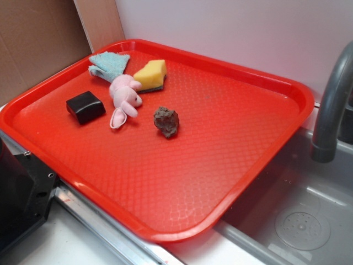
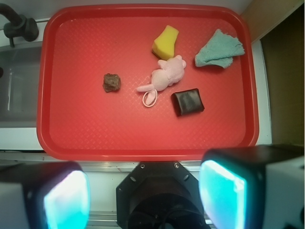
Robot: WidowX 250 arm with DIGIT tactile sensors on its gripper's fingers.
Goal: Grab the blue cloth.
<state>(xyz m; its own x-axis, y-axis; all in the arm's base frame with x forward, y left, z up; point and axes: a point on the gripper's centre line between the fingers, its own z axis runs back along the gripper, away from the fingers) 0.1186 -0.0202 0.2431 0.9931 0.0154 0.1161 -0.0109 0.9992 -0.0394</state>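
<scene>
- Claw (image 2: 145,202): seen only in the wrist view, at the bottom of the frame; its two pads, each with a teal-lit face, stand wide apart with nothing between them. It sits above the near edge of the tray, clear of every item.
- Blue cloth (image 1: 110,63) (image 2: 219,50): lies crumpled on the red tray (image 1: 231,143) (image 2: 86,129), in the corner nearest the brown cardboard wall; a whitish edge shows along one side. Nothing grips it.
- Yellow sponge (image 1: 151,74) (image 2: 166,42): wedge-shaped, just beside the cloth, touching the bunny in the exterior view.
- Pink plush bunny (image 1: 125,97) (image 2: 166,78): lies between cloth, sponge and block; whether it touches the cloth cannot be told.
- Black block (image 1: 85,106) (image 2: 187,101): near the bunny, apart from the cloth.
- Brown lump (image 1: 166,121) (image 2: 111,82): stands alone toward the tray's middle, well apart from the cloth.
- Sink (image 1: 300,212) and grey faucet (image 1: 332,105): beside the tray, on the side away from the cloth.
</scene>
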